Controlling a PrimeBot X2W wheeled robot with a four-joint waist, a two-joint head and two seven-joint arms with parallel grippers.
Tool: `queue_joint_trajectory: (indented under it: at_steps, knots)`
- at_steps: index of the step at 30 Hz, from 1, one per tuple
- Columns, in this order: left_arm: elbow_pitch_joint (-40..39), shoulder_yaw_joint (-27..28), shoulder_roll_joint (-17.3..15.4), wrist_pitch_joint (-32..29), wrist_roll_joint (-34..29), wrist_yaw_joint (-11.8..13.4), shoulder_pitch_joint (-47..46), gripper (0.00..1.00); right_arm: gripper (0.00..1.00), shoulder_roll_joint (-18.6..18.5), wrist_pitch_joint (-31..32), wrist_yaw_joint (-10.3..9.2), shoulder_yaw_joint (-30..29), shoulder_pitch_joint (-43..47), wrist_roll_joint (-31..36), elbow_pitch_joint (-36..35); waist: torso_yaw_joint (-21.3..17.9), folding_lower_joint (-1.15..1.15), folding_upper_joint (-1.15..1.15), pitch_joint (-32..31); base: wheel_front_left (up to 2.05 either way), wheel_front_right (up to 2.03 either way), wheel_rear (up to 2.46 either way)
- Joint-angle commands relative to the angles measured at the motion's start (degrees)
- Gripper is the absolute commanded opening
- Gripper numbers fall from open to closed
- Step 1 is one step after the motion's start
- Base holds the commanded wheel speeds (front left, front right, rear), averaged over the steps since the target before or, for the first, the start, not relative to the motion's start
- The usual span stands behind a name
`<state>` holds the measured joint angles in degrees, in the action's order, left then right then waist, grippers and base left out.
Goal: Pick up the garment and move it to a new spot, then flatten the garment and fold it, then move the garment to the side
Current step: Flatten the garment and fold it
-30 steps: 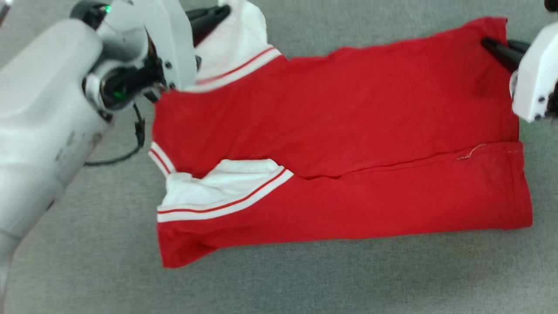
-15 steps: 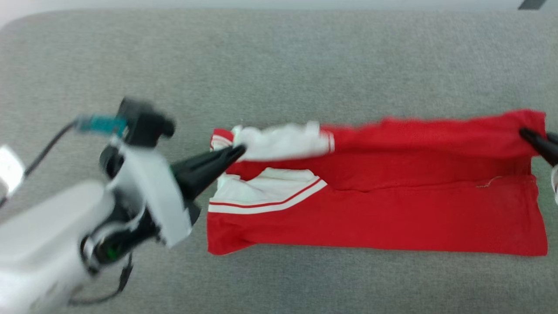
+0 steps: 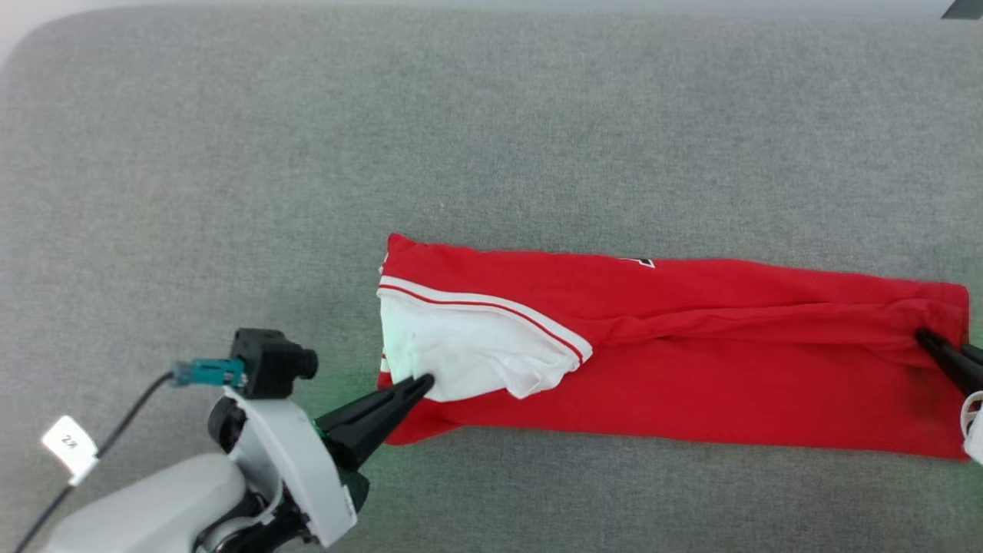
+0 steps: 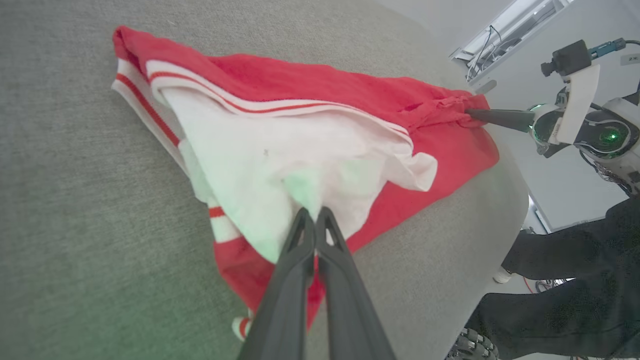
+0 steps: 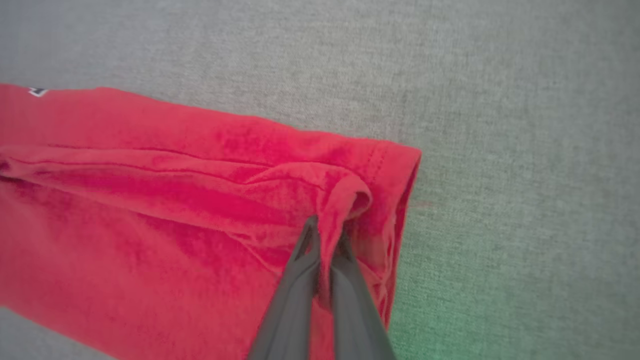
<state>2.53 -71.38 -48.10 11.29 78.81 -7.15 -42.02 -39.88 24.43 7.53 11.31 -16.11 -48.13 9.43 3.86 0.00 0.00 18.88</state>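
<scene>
The garment point(image 3: 691, 384) lies on the grey surface as a long narrow strip, red with a white sleeve point(image 3: 461, 357) and striped trim on top at its left end. My left gripper point(image 3: 426, 380) is shut on the sleeve's near edge, and its closed fingertips point(image 4: 312, 212) pinch white cloth. At the right end, my right gripper point(image 3: 925, 339) is shut on a bunched fold of the red hem point(image 5: 345, 200). A small bit of the black and white print point(image 3: 643, 262) peeks out at the far edge. The right gripper point(image 4: 470, 114) also shows in the left wrist view.
The grey padded surface point(image 3: 491, 138) stretches wide beyond the garment, with a narrower band in front of it. Its rounded edge point(image 4: 515, 200) drops off near the right end. A person's dark-trousered legs point(image 4: 550, 300) stand beside that edge.
The head camera has shifted. Both grippers have carried the garment's far edge and sleeve over toward me, laying it on the near half, so the shirt is now a narrower strip.
</scene>
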Motion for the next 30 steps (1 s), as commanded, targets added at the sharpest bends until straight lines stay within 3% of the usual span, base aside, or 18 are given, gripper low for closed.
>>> queue_joint_trajectory:
  at_steps: [1,8,9,10,11,12,13,15,21,24,30]
  knots:
    - [1.0,0.1,0.7,0.5,-0.8,-0.2,0.4,0.0,0.0,0.6,-0.4,-0.09,-0.4,0.3,0.7,0.4,-0.2,0.0,0.0,0.8,0.0,0.0,0.0]
    - [7.9,0.1,5.2,2.4,-4.0,-0.3,0.9,0.0,0.0,2.8,-1.2,-0.1,-0.2,-1.3,3.1,2.4,-1.0,0.0,0.0,2.0,0.0,0.0,0.0]
    - [8.4,0.4,5.6,2.8,-4.3,-0.3,1.0,0.0,0.08,3.1,-1.6,-0.1,-0.1,-1.5,3.0,2.1,-1.1,0.0,0.0,1.9,0.0,0.0,0.0]
    - [8.6,0.7,6.0,3.0,-4.5,-0.3,1.4,0.0,0.29,3.5,-1.9,-0.09,0.1,-1.5,2.4,1.5,-1.2,0.0,0.0,1.8,0.0,0.0,0.0]
    - [8.7,1.2,6.1,3.3,-4.7,-0.3,1.9,0.2,0.57,3.7,-2.1,-0.09,-0.1,-1.3,1.6,1.1,-1.3,0.0,0.0,1.5,0.0,0.0,0.0]
    - [8.8,1.7,6.1,3.4,-5.0,-0.3,2.2,0.37,0.93,3.5,-2.2,-0.09,-0.5,-0.9,1.0,0.6,-1.3,0.0,0.0,1.2,0.0,0.0,0.0]
    - [8.8,2.2,6.1,3.6,-5.5,-0.3,2.6,0.51,1.0,3.3,-2.1,-0.09,-1.0,-0.4,0.3,0.1,-1.2,0.0,0.0,0.8,0.0,0.0,0.0]
    - [8.1,3.7,6.5,3.8,-6.1,-0.3,3.8,1.0,1.0,2.8,-1.7,-0.09,-2.1,0.9,-0.8,-1.1,-1.0,0.0,0.0,0.0,0.0,0.0,0.0]
    - [5.7,13.6,10.0,3.8,-10.0,0.1,11.2,1.0,1.0,1.4,1.3,-0.09,-8.6,5.1,-3.8,-2.3,0.9,0.0,0.0,-2.6,0.0,0.0,0.0]
    - [5.7,18.7,13.1,3.8,-13.4,0.3,15.2,1.0,1.0,2.7,3.6,-0.09,-12.2,6.6,-5.6,-0.3,2.7,0.0,0.0,-3.6,0.0,0.0,0.0]
    - [7.3,29.1,20.1,3.8,-28.0,1.5,21.8,1.0,1.0,3.4,10.3,-0.08,-16.4,8.7,-7.4,4.5,6.9,0.0,0.0,-4.4,0.0,0.0,0.0]
